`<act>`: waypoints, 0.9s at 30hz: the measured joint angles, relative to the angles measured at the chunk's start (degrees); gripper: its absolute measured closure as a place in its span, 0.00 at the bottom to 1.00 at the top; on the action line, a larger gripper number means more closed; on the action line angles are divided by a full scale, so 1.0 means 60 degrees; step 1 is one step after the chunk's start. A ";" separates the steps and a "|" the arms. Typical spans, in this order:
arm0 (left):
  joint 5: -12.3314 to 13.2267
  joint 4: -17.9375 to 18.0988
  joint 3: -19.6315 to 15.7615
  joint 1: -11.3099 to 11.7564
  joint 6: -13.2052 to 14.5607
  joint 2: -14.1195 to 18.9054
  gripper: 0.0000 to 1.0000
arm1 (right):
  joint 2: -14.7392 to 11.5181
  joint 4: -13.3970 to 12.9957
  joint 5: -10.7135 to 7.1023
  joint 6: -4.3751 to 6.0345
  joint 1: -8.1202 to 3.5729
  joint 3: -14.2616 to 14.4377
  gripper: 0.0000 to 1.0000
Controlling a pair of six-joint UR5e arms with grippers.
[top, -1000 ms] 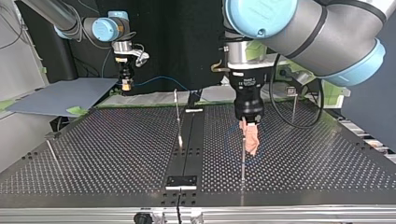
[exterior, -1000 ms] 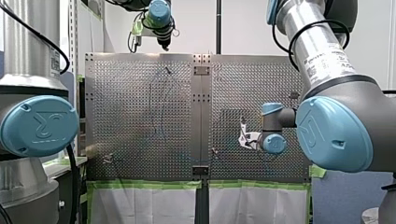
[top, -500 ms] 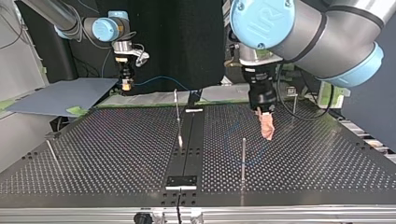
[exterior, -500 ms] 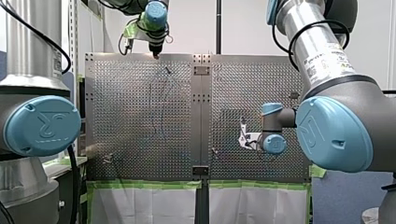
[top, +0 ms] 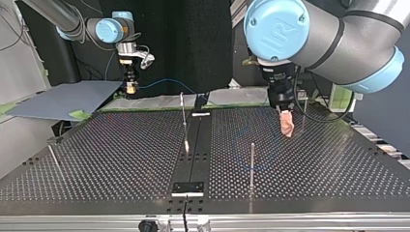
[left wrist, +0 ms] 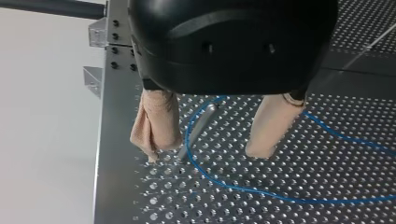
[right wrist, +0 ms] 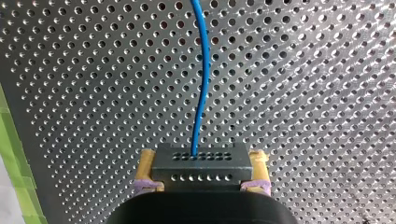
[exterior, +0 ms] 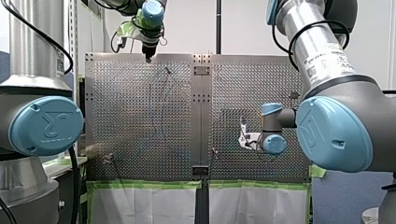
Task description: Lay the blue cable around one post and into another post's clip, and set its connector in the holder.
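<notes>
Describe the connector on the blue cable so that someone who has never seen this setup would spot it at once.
In the right wrist view, above the perforated table, look between my right gripper's yellow pads. The connector is the dark grey rectangular block clamped there, its face bearing two rows of small holes; it alone has the blue cable running out of it.

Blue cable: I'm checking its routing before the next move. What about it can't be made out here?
Front view: the cable is too faint to trace.
Right wrist view: it leaves the connector, then the edge cuts it off.
Left wrist view: my left pincer's body hides its run past the post.
Top view: the posts' clips are too small to see.
</notes>
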 joint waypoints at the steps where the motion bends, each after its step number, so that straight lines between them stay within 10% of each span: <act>1: 0.0000 -0.0086 0.0000 0.0005 0.0005 0.0000 0.00 | 0.0000 0.0001 0.0000 -0.0001 0.0000 0.0000 1.00; 27: -0.0751 -0.2265 0.0001 0.0103 0.0272 0.0226 0.00 | 0.0046 -0.0009 0.0000 -0.0003 0.0001 0.0000 1.00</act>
